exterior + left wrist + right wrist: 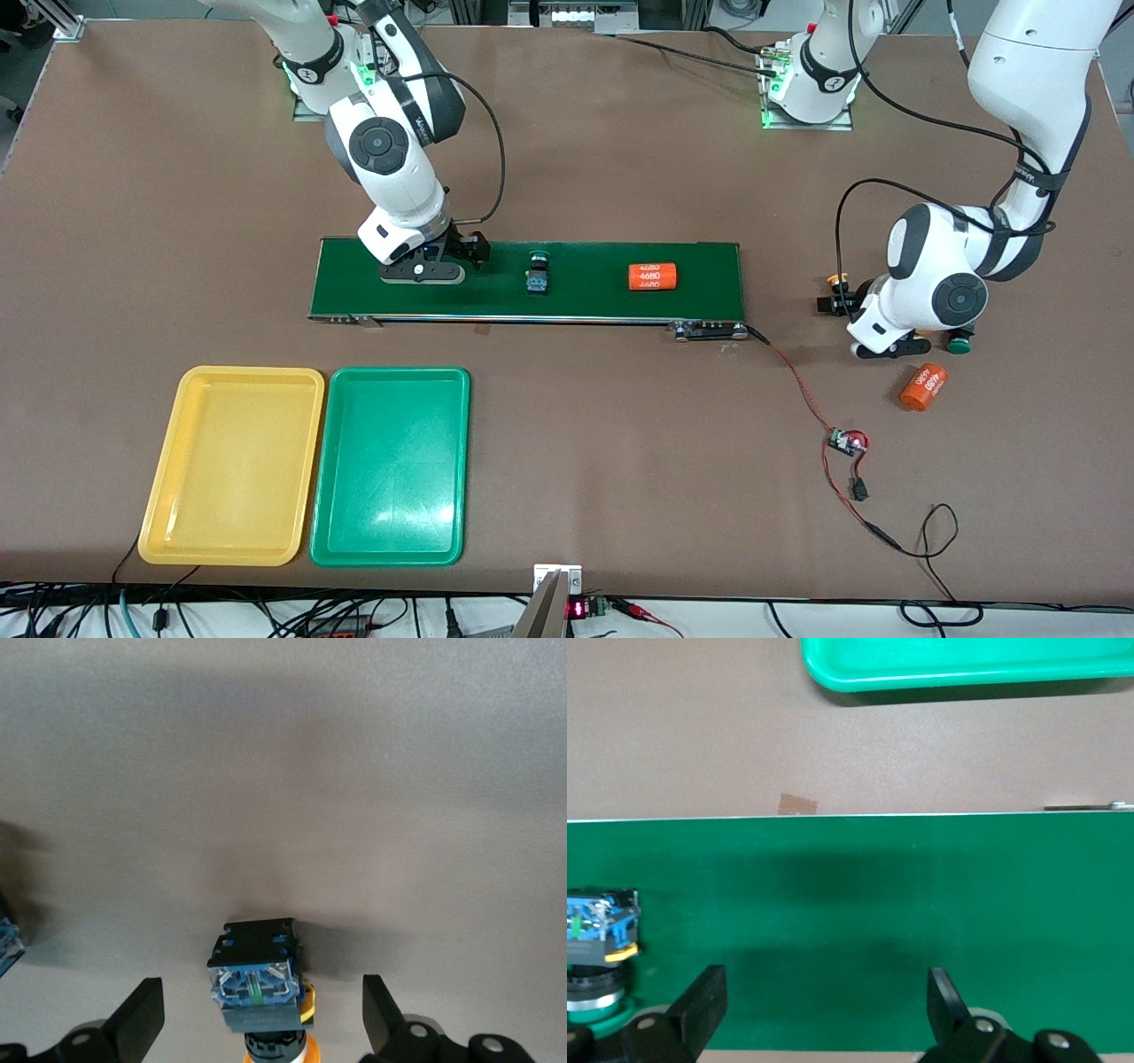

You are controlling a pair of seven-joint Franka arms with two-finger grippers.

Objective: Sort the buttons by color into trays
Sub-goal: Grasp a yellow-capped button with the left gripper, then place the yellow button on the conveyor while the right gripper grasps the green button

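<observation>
The right hand [423, 268] hangs wide open and empty over the belt [585, 306], just beside a green button [537, 271] lying there. Off the belt's other end, the left hand [261, 1028] sits low with its fingers spread around a yellow button [257, 979], not squeezing yet. Its body points away from the hand.

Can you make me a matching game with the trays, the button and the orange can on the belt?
Things:
1. Yellow shallow plastic tray
2. Green-capped push-button switch
3. Orange cylinder with white print
4. Green shallow plastic tray

Places:
A. On the dark-green conveyor belt, beside the right hand
B. On the table, at the right arm's end
C. On the belt, toward the left arm's end
D. Between the yellow tray and the table's middle

Pairs: 1-B, 2-A, 3-C, 4-D
</observation>
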